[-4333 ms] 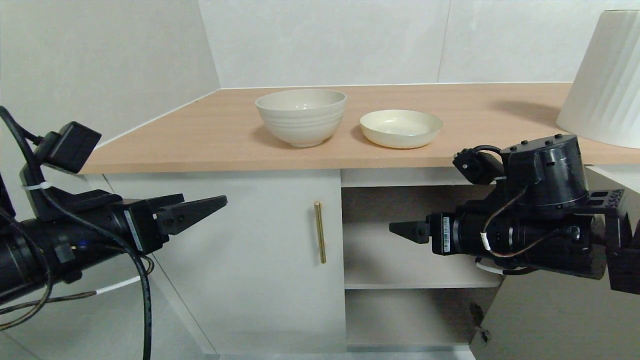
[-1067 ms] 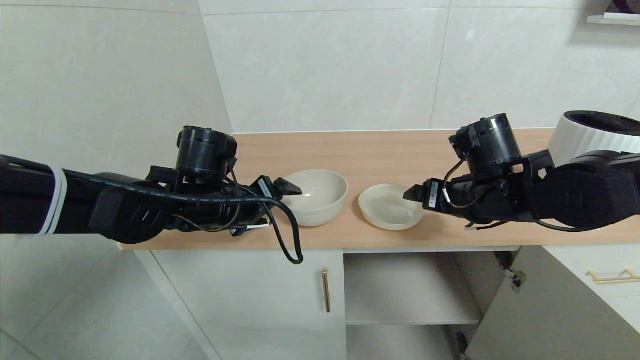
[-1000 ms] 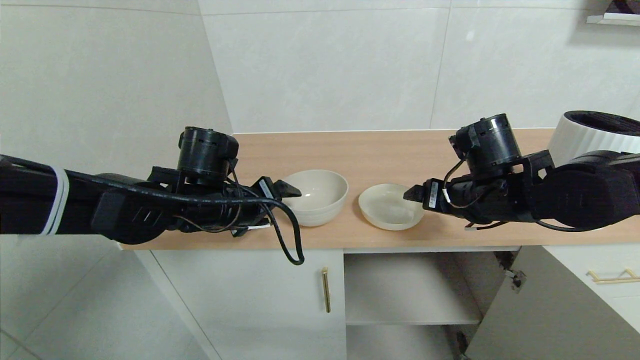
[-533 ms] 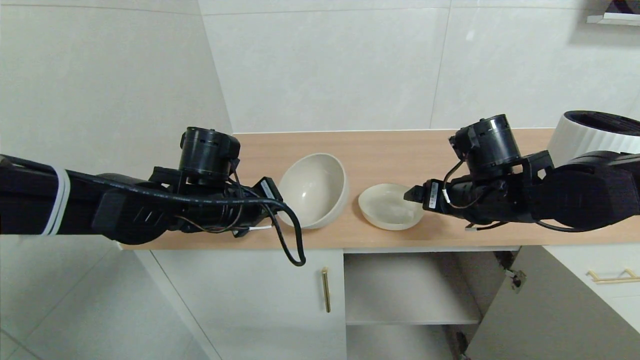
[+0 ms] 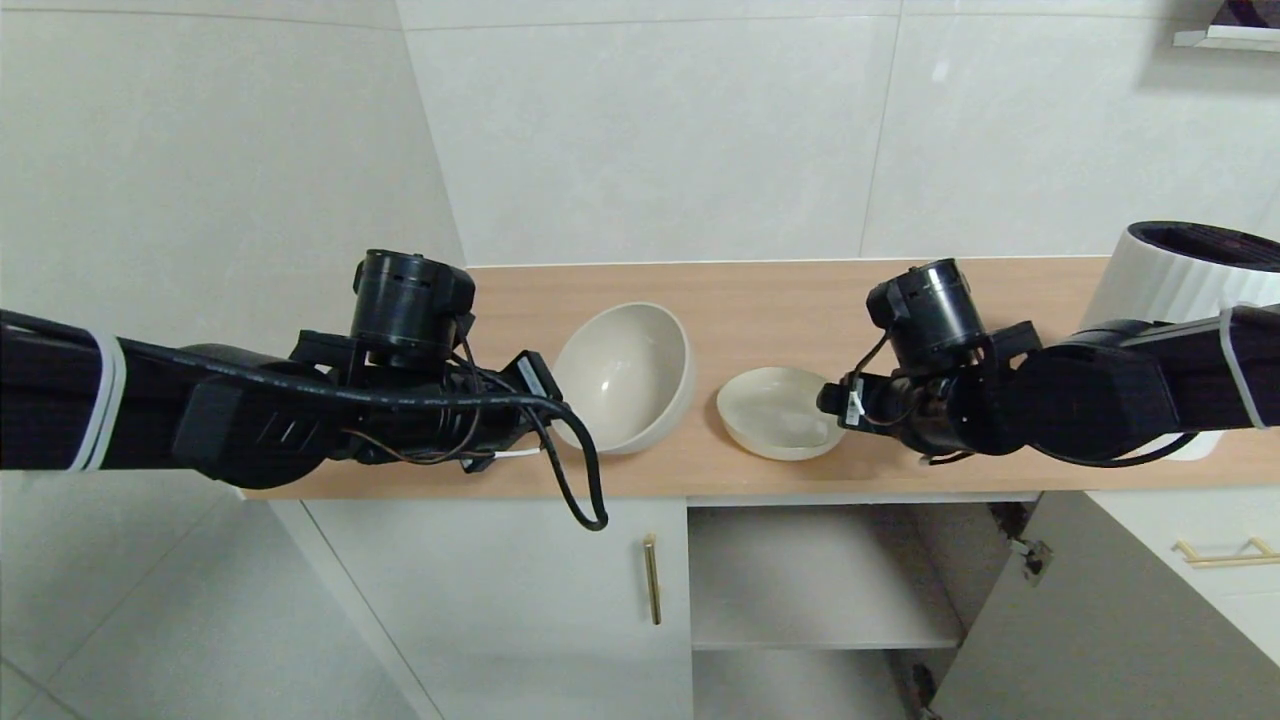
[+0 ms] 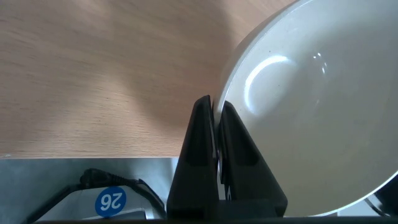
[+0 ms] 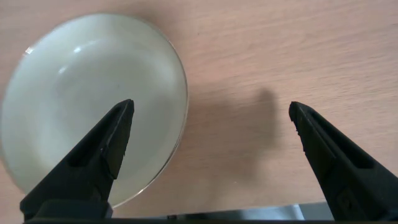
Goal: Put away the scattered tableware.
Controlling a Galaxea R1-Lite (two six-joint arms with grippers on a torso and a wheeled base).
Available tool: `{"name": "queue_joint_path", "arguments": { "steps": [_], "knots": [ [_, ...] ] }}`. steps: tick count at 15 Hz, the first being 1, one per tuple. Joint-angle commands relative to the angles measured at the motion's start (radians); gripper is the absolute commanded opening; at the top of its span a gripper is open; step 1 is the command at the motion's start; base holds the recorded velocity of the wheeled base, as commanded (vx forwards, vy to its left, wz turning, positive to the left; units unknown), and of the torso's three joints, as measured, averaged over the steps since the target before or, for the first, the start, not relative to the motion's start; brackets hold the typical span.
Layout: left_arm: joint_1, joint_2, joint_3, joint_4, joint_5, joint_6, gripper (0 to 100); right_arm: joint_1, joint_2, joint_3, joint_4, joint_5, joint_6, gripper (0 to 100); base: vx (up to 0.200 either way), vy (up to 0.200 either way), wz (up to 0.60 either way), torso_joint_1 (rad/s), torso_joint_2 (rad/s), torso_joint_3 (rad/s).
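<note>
Cream-coloured and deep, the bowl (image 5: 625, 375) leans tilted on the wooden table (image 5: 780, 300) in the head view, just beside the shallow dish (image 5: 775, 420), on its left. The left hand (image 5: 550, 385) is closed on the bowl's rim, on the side away from the dish. I judge this thin pinch is why the bowl tips up, while its underside seems to touch the table. The right hand (image 5: 828, 400) is at the dish's other side. Below the dish, the open cupboard (image 5: 810, 575) is probably the goal.

From the left wrist view, both fingers of the left hand (image 6: 214, 106) press the rim of the bowl (image 6: 311, 112) between them.

From the right wrist view, the right hand (image 7: 211, 107) is wide open and holds nothing. One finger is over the shallow dish (image 7: 87, 106) and the other over bare table, so the rim lies between them.
</note>
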Motion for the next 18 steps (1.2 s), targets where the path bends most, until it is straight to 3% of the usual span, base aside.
{"name": "queue_joint_path", "arguments": {
  "steps": [1, 7, 8, 16, 18],
  "knots": [
    [0.0, -0.006, 0.001, 0.0, 0.0, 0.0, 0, 0.0, 0.028, -0.002, 0.0, -0.001, 0.0, 100, 0.0, 0.0, 0.0, 0.0, 0.0, 0.0],
    [0.0, -0.003, 0.001, 0.0, 0.0, 0.0, 0, 0.0, 0.037, -0.002, 0.002, -0.001, -0.002, 100, 0.0, 0.0, 0.0, 0.0, 0.0, 0.0],
    [0.0, 0.0, 0.001, 0.0, 0.0, 0.0, 0, 0.0, 0.037, -0.002, 0.002, -0.001, -0.002, 0, 0.0, 0.0, 0.0, 0.0, 0.0, 0.0],
    [-0.002, -0.009, 0.007, 0.008, -0.002, 0.001, 0, 0.0, -0.019, 0.005, 0.008, 0.01, 0.0, 0, 0.0, 0.0, 0.0, 0.0, 0.0, 0.0],
    [-0.011, -0.026, 0.007, 0.032, -0.005, 0.001, 0, 0.0, -0.094, 0.016, 0.087, 0.024, 0.0, 0, 0.0, 0.0, 0.0, 0.0, 0.0, 0.0]
  ]
}}
